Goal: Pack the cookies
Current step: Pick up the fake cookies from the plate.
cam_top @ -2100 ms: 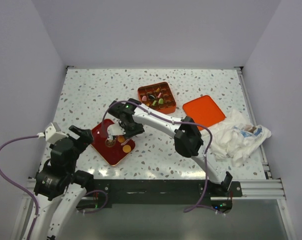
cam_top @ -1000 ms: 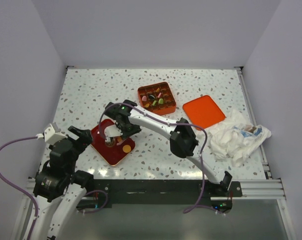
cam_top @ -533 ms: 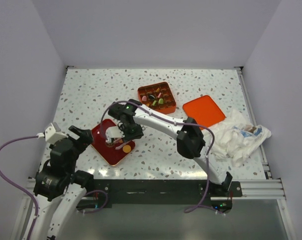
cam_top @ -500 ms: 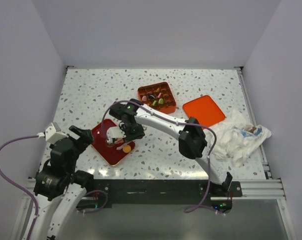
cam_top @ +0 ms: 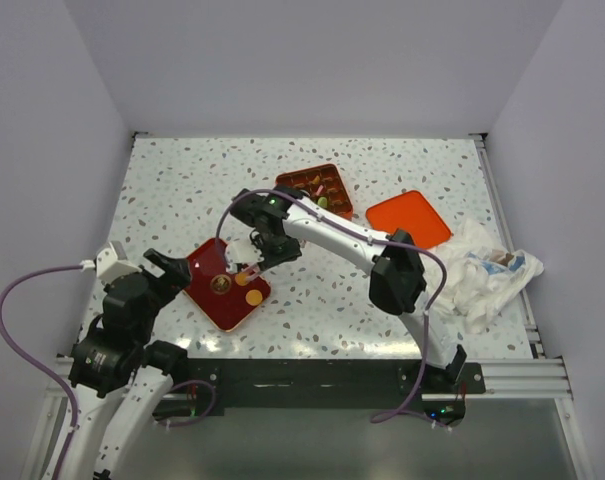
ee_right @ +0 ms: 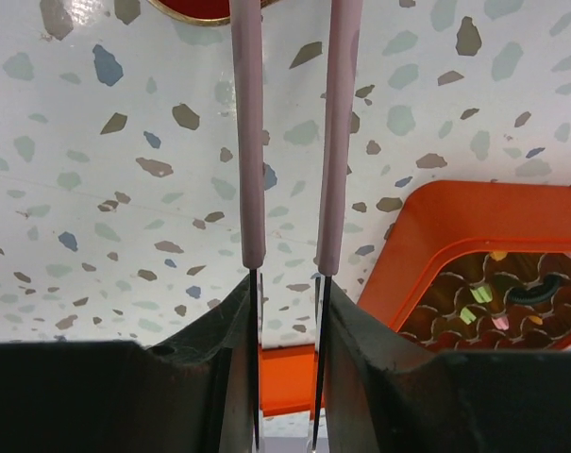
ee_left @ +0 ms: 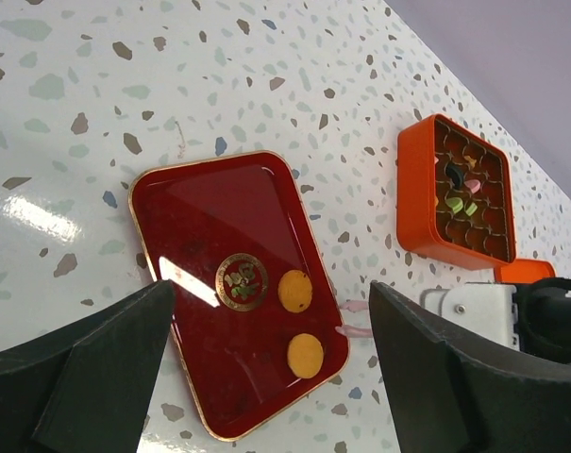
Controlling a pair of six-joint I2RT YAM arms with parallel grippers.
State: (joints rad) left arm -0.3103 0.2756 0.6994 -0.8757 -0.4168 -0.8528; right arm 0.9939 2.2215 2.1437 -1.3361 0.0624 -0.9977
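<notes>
Speckled table point(cam_top: 182, 180). Cookies point(ee_left: 294, 291) on near-left tray point(ee_left: 200, 208): judged light, thin, stiff, brittle; pinch edges gently. Left gripper point(ee_left: 268, 300) wide open, empty. Right gripper point(cam_top: 245, 269) narrowly parted; holding pink tweezers.

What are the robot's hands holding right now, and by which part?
The right gripper clamps the pink tweezers by their thin metal rear ends; nothing shows between their arms. The left gripper is open and holds nothing.

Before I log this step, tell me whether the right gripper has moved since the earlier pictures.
Yes. The right gripper has risen a little and shifted slightly sideways, staying by the same corner of the red tray.
</notes>
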